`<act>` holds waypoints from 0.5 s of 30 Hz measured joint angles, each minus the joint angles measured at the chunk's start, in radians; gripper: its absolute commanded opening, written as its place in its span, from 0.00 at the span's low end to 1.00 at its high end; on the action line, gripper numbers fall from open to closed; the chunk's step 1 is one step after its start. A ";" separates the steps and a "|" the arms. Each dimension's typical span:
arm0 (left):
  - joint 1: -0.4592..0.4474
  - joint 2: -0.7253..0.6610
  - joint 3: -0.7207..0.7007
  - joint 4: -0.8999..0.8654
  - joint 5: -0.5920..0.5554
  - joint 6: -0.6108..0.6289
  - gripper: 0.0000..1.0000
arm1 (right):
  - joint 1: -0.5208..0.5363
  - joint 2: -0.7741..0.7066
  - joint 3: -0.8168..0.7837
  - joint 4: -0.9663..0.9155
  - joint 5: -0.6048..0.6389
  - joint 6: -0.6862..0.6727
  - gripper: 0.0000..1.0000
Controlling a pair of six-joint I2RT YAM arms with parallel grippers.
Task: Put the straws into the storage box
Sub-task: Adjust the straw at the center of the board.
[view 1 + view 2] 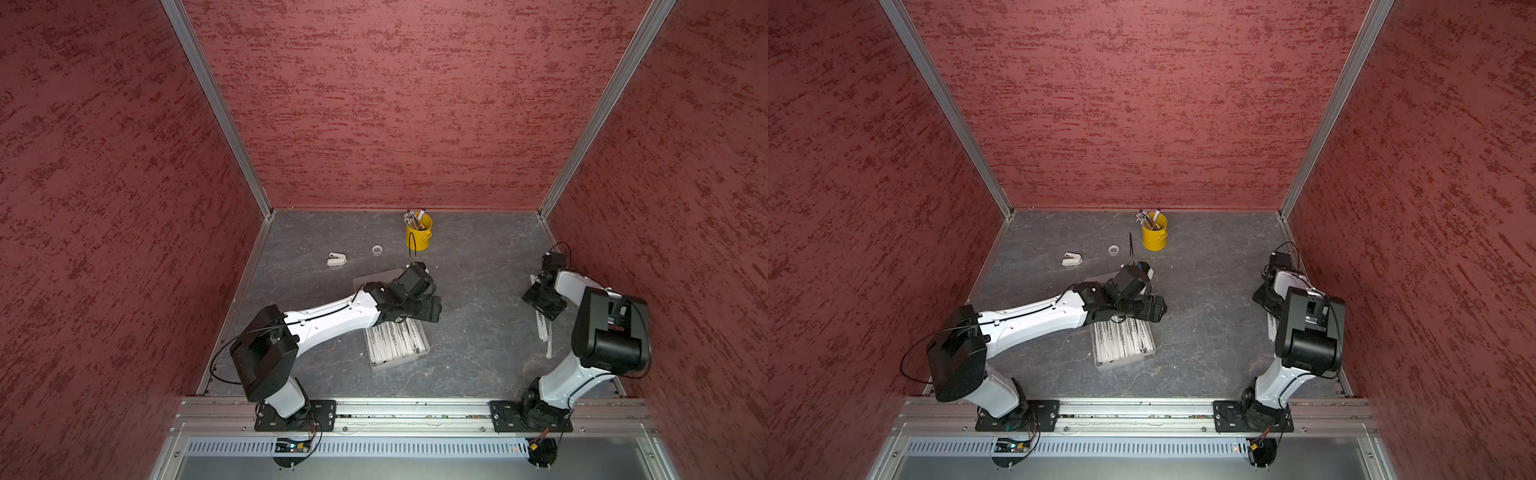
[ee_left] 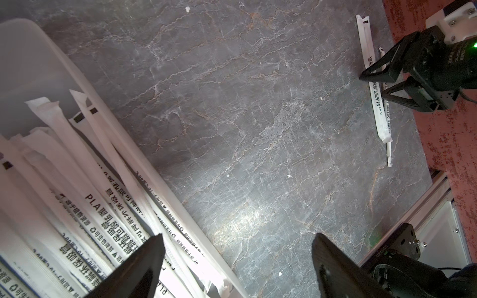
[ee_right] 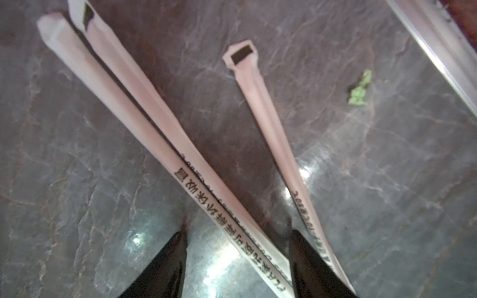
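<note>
**Three straws lie outside the box**

Red walls [image 1: 374,104] close the grey table [image 1: 478,332] in on three sides. The left arm [image 1: 332,318] reaches across the far half of the box [image 1: 390,365] and hides it from above. At the back, well apart from the work, stand a yellow bucket [image 1: 419,237] of pens, a white clip [image 1: 336,259] and a tape ring [image 1: 377,249].

The translucent, low-walled box sits mid-table, packed lengthwise with white, dark-printed straws [image 1: 395,340]. The left gripper [image 2: 237,242] hangs over its wall, jaws spread and empty, one finger above the straws and one above bare table.

Three loose straws [image 3: 154,129] lie by the side rail [image 3: 438,38]. The right gripper [image 3: 237,233] is spread astride two of them, with the third just outside it. Between box and loose straws the table is bare. A green scrap [image 3: 360,90] lies near the rail.
</note>
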 measured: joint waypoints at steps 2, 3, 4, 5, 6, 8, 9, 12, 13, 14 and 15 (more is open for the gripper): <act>0.006 -0.019 -0.011 0.002 0.000 0.000 0.92 | 0.026 0.010 0.011 0.000 -0.008 -0.009 0.55; 0.010 -0.029 -0.018 0.003 0.000 0.000 0.92 | 0.046 0.014 0.016 0.000 -0.011 -0.014 0.54; 0.014 -0.043 -0.029 0.006 -0.001 0.000 0.92 | 0.074 0.018 0.022 -0.003 -0.015 -0.018 0.52; 0.021 -0.060 -0.042 0.009 -0.001 0.000 0.92 | 0.108 0.023 0.028 -0.006 -0.018 -0.022 0.51; 0.028 -0.074 -0.054 0.009 -0.001 0.000 0.92 | 0.143 0.029 0.036 -0.011 -0.018 -0.024 0.51; 0.053 -0.111 -0.087 0.008 -0.003 -0.001 0.92 | 0.238 0.046 0.058 -0.024 -0.016 -0.025 0.50; 0.064 -0.127 -0.099 0.008 -0.004 -0.001 0.92 | 0.285 0.055 0.071 -0.031 -0.012 -0.025 0.50; 0.110 -0.180 -0.146 0.004 -0.006 -0.001 0.92 | 0.420 0.082 0.113 -0.057 0.001 -0.024 0.51; 0.124 -0.196 -0.159 0.001 -0.006 -0.001 0.92 | 0.463 0.084 0.123 -0.069 0.003 -0.025 0.52; 0.140 -0.212 -0.173 -0.002 -0.006 -0.001 0.92 | 0.491 0.082 0.131 -0.084 0.006 -0.026 0.53; 0.152 -0.227 -0.185 -0.006 -0.006 -0.001 0.92 | 0.503 0.078 0.138 -0.096 0.010 -0.025 0.54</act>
